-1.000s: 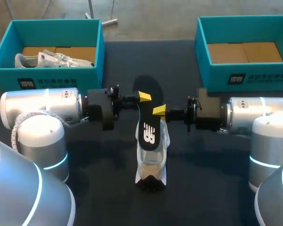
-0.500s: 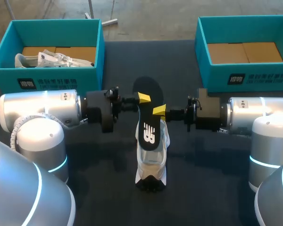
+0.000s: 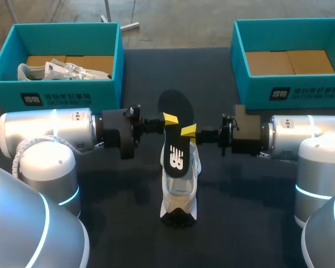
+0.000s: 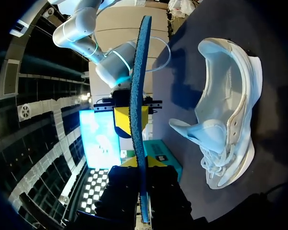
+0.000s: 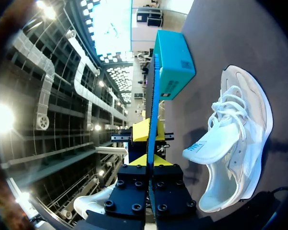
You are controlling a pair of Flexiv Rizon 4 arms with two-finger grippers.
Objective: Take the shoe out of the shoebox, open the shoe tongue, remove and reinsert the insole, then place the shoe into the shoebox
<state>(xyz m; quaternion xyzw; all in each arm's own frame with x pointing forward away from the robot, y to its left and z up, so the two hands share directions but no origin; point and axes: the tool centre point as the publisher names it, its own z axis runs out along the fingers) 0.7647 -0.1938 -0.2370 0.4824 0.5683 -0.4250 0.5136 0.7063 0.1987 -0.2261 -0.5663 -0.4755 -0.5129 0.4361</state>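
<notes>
Head view: the white lace-up running shoe [image 3: 180, 190] stands on the dark bench [image 3: 251, 223] near its middle, outside any box. Above it hangs the black foam insole [image 3: 175, 139], fully clear of the shoe. My left claw [image 3: 170, 118] grips one long edge and my right claw [image 3: 188, 131] the other. At the far left corner a teal cardboard shoebox [image 3: 56, 95] holds another pale shoe. At the far right corner a second teal shoebox [image 3: 285, 92] shows only its brown floor.

Left wrist view: the insole [image 4: 137, 96] shows edge-on and blue, running straight between my left claw's fingers, which are closed narrow on it. The right claw's yellow tip presses it further along. The shoe [image 4: 225, 139] sits beside on the bench, tongue lifted back, mouth gaping.

Right wrist view: the insole [image 5: 155, 96] likewise passes between my right claw's fingers, clamped thin on it. The shoe [image 5: 235, 143] is off to one side with its tongue raised.

I judge the shoe is out, the tongue opened and the insole removed. Sliding the insole back in and boxing the shoe remain
</notes>
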